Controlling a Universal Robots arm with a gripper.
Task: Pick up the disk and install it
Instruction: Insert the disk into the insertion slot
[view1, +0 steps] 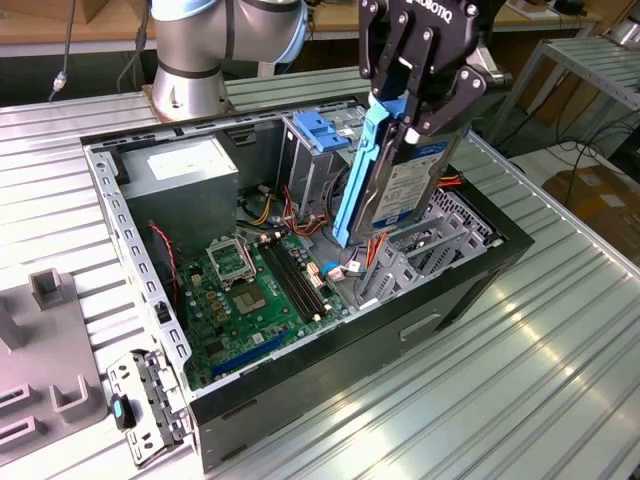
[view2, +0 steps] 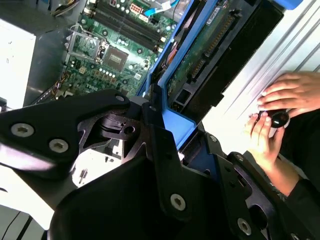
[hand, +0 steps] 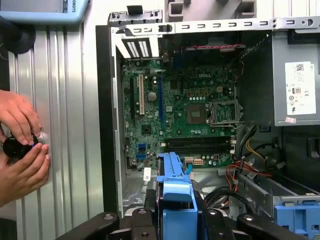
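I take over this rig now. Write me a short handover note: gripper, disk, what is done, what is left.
Gripper: shut on the disk, which hangs on end, slightly tilted, over the open case.
Disk: its lower end is near the metal bay and it is not seated.
Done: pickup.
Left: installation.
Note: a person's hands are on the table beside the case.

Lighting is bright and even, apparently from overhead. In the exterior view, streaky glare is thrown off the ribbed table (view1: 560, 340). The case (view1: 330, 390) interior is left in soft shadow, while the disk (view1: 405, 190) label is well lit. In the second wrist view, the PSU (view2: 15, 60) is blown out to white. In the first wrist view, the board (hand: 190, 110) is evenly exposed.
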